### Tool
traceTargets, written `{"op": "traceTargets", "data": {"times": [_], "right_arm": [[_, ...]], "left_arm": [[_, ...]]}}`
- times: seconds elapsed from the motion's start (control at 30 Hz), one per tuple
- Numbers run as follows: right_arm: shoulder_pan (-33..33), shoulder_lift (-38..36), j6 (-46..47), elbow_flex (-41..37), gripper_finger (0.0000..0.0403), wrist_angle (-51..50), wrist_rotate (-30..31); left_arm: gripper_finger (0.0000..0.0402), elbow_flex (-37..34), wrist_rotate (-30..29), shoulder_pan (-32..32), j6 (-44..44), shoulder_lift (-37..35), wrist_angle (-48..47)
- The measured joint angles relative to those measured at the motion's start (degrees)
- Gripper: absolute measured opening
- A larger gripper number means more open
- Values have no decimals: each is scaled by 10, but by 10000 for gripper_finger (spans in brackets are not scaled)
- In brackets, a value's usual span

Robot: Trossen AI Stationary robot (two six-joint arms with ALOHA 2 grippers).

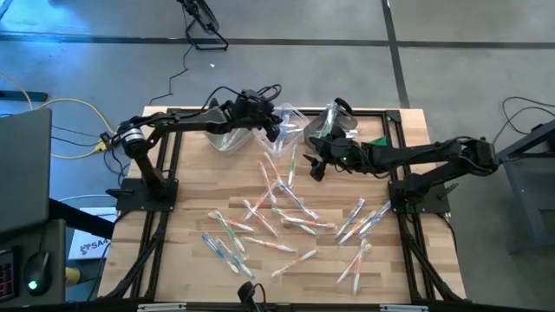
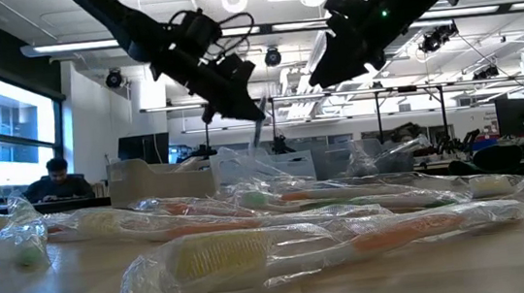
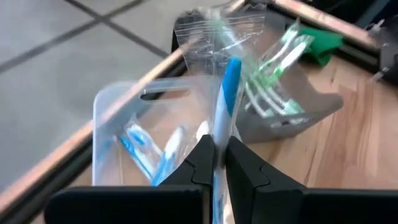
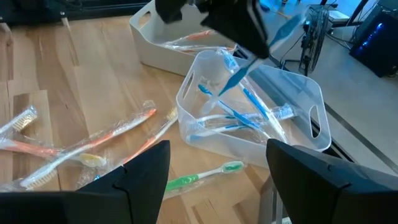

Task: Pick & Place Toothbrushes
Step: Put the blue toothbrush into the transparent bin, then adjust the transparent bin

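Here our left gripper [image 3: 216, 163] is pinched narrow on a blue-handled toothbrush [image 3: 227, 93] in its clear wrapper, the handle standing up out of the fingers, held in the air over the clear bin [image 4: 311, 102] at the far edge of the table [image 1: 199, 273]. That bin already holds several blue brushes. Just beside it sits a second bin [image 3: 298, 112] with green brushes, and the right wrist view shows a third bin [image 4: 152, 37] with an orange one inside.

Our right gripper [image 4: 217, 180] hangs with its fingers spread wide and nothing between them, hovering near the bins above the table's far side. Below it a green toothbrush [image 4: 199, 177] lies loose on the wood just outside the blue bin, and orange brushes [image 4: 93, 146] lie further out. Many more wrapped toothbrushes [image 1: 286, 217] are scattered across the middle and near part of the table, well apart from the bins.

We judge the risk to be in the release. The brush is gripped low on the handle and the slippery wrapper sticks out sideways, so it could catch on the bin's rim or cling to a finger and fall outside, or tip into the green bin next door. The two arms also sit close together here, so a hasty move by either could bring them into contact.
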Motion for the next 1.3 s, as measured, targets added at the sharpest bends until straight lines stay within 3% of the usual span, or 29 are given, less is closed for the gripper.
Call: {"op": "traceTargets", "data": {"times": [0.4,0.7,0.87,1.13,1.3], "right_arm": [[-12,0,-1,0,258,0,0],[-12,0,-1,0,258,0,0],[-12,0,-1,0,258,0,0],[-12,0,-1,0,258,1,-1],[-12,0,-1,0,258,1,-1]], "left_arm": [[22,0,-1,0,-34,17,-8],[150,0,-19,0,-49,17,-22],[195,0,-17,0,-42,17,-7],[204,0,2,0,-42,17,22],[198,0,-18,0,-42,17,12]]}}
